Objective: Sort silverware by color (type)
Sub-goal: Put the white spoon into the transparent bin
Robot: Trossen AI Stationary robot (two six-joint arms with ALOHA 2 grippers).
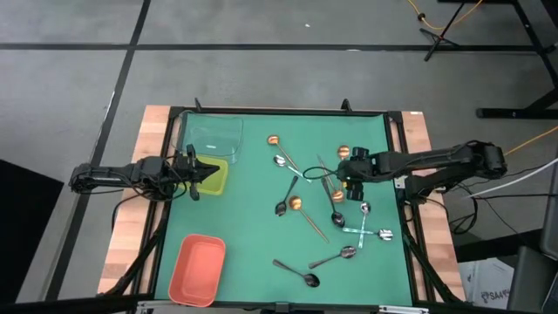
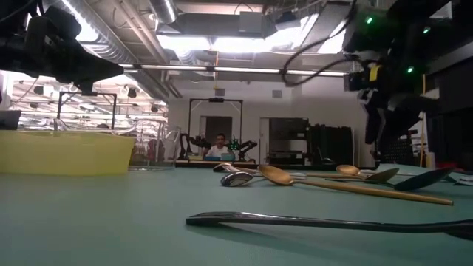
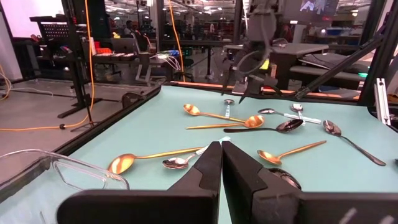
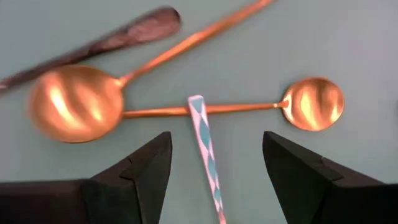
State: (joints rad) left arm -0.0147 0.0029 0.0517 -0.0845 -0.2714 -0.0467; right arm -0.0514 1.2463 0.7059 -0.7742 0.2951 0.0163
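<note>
Spoons in copper, silver and dark finishes lie scattered on the green mat (image 1: 261,235). My right gripper (image 4: 214,155) (image 1: 338,173) hovers open over them, pointing down. Its fingers stand on either side of a white handle (image 4: 205,140) with blue-green diamonds, which lies across the thin handle of a small copper spoon (image 4: 314,102). A larger copper spoon (image 4: 74,102) and a dark handle (image 4: 118,37) lie just beyond. My left gripper (image 3: 221,165) (image 1: 209,171) is shut and empty, held level over the yellow-green tray (image 1: 214,179).
A clear tray (image 1: 214,135) sits beyond the yellow-green one, and a salmon-orange tray (image 1: 198,269) lies at the near left. Other spoons lie at mid-table (image 1: 281,208) and near right (image 1: 347,253). A dark spoon (image 2: 325,220) lies close to the low camera. A person sits in the room behind.
</note>
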